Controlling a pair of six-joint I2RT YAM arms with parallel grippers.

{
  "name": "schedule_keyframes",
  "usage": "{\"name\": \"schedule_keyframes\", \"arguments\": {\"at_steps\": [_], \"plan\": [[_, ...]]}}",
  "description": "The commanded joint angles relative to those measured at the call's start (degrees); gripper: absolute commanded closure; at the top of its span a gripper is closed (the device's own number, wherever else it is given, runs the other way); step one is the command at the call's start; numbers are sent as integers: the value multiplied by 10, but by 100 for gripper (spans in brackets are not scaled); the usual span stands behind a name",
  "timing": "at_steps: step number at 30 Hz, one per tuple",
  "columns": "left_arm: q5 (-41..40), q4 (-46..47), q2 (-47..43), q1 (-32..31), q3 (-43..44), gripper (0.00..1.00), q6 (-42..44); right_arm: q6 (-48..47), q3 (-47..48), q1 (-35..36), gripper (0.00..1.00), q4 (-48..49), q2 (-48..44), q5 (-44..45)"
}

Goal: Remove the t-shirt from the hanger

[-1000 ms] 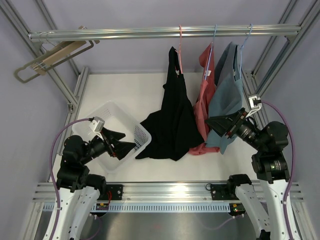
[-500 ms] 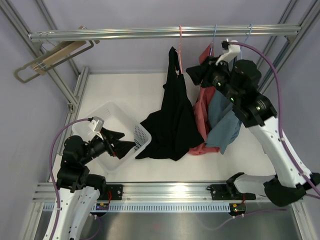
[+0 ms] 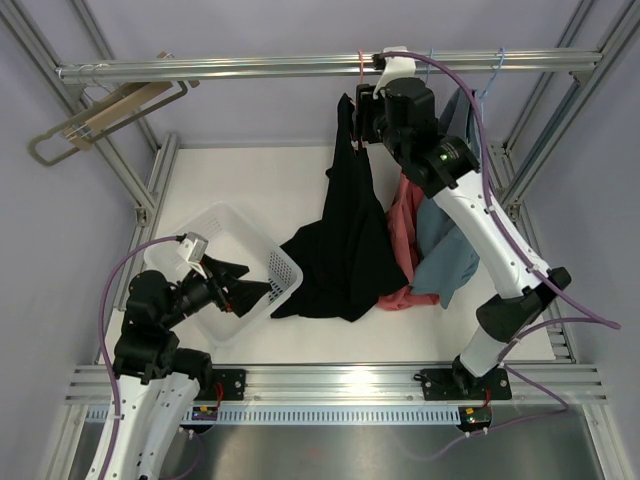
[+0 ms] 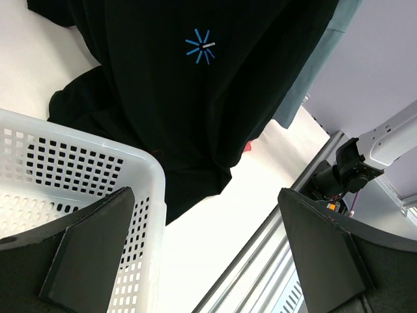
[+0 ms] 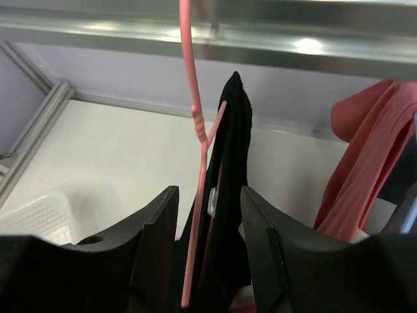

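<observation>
The black t-shirt (image 3: pixel 345 250) hangs from a pink hanger (image 3: pixel 361 68) on the rail, and its hem trails onto the table. My right gripper (image 3: pixel 362 115) is raised to the top of the hanger. In the right wrist view its jaws stand open on either side of the pink hanger (image 5: pixel 195 130) and the black t-shirt's collar (image 5: pixel 231 150), with a gap on both sides. Low at the left, my left gripper (image 3: pixel 262 282) is wide open and holds nothing. The left wrist view shows the black t-shirt (image 4: pixel 195 78) beyond the jaws.
A white basket (image 3: pixel 225 220) sits under the left gripper, its rim (image 4: pixel 78 130) close to the left finger. A red shirt (image 3: pixel 408 200) and a grey-blue shirt (image 3: pixel 450 230) hang to the right of the black one. Wooden hangers (image 3: pixel 100 120) hang at the rail's left end.
The right arm has moved left along the rail and brought its jaws around the pink hanger's neck. The left arm has not moved.
</observation>
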Motion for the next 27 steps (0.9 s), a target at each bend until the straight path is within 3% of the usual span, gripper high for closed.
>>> {"name": "schedule_keyframes", "arguments": {"at_steps": [1,13,19,27], "plan": [[0,11,7,-2,-3,1,-7,-40,58,13,49,-14,26,50],[1,11,9,-2,-2,1,-8,-58,110,25,72,-36,81,80],[1,10,9,-2,-2,1,-8,-78,120,26,100,-21,78,95],[-4,10,15,-2,-2,1,-8,-124,59,26,100,139,16,107]]}}
